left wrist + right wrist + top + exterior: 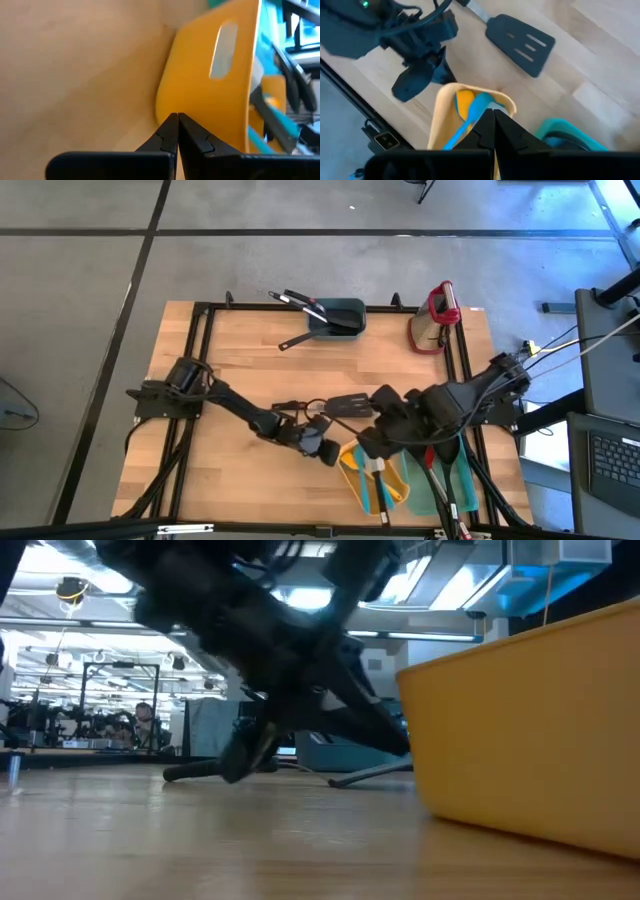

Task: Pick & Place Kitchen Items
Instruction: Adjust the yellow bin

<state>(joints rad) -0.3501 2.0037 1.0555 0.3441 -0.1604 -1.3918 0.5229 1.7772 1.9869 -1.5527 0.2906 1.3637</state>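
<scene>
- Landmark: yellow bin (pixel 372 476), near the table's front edge, holding an orange-headed spatula (pixel 464 104) and a teal spatula (pixel 479 111); a black-handled utensil is sticking out over the bin's front rim.
- Right gripper (pixel 493 116) is hovering right over the bin's mouth, fingers pressed together, holding nothing.
- Left gripper (pixel 177 118) is sitting just beside the bin's outer wall on the left arm's side, fingers pressed together, empty.
- Nearest loose item: black slotted turner (pixel 345 402), lying flat on the table just behind the bin; its long axis is running across the table, handle pointing toward the left arm.
- Judgement: both arms are crowding it; the right gripper looks nearer the blade, the left nearer the handle.
- More utensils are lying in a dark teal bin (pixel 337 319) at the back edge, well apart from the yellow bin.
</scene>
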